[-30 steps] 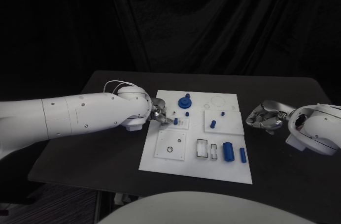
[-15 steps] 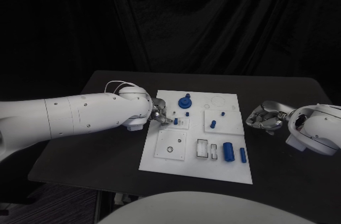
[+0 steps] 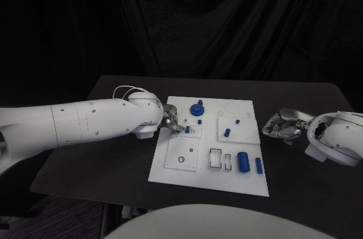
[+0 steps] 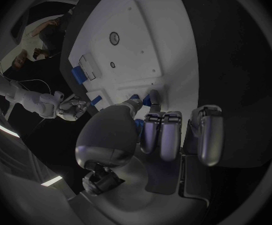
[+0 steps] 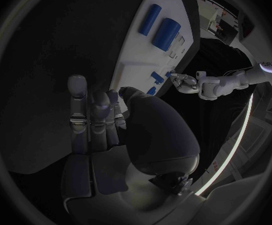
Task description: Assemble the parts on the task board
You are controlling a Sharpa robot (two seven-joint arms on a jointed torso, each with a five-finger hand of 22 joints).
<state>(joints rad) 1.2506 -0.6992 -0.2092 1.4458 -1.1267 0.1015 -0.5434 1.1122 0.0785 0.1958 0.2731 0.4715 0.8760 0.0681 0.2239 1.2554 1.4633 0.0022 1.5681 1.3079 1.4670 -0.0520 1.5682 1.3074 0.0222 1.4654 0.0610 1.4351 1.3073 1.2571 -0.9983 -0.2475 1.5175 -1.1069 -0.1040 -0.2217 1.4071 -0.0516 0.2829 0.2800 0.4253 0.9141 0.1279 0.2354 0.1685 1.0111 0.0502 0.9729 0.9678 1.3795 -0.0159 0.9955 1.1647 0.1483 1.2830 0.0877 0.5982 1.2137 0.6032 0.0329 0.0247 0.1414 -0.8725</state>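
Table (image 3: 91, 165): black, carries the board at its middle. Wide bare strips run along both sides of the board, so each arm has room to come in from its own side.

Board (image 3: 215, 184): white plate, lying flat, well inside the table edges. Its near strip is bare; raised white tiles sit across its middle.

Left arm (image 3: 68, 126): reaches in over the table's left part and ends at the board's left edge, probably because the socket being worked lies on that side.

Right arm (image 3: 337, 136): parked off the board's right edge, over bare table. I judge it is kept back to leave the board free for the other arm.

Left hand (image 3: 170, 123): at the board's left edge. In the left wrist view the thumb and a fingertip (image 4: 153, 96) close on a small peg (image 4: 138, 97); the other fingers lie side by side, slightly curled, just off the edge.

Right hand (image 3: 281, 125): fingers curled in, holding nothing as far as I can see; just beside the board, not touching it.

Knob (image 3: 196, 110): blue, stands upright near the far edge, just beyond the left hand, so clearance there is tight.

Cylinder (image 3: 243, 162): largest loose blue part, lying flat near the right edge, with a thinner pin (image 3: 258, 165) beside it. Both are nearer the right hand.

Small peg, head view: at the left hand's fingertips on a left tile; whether it is seated I cannot tell.
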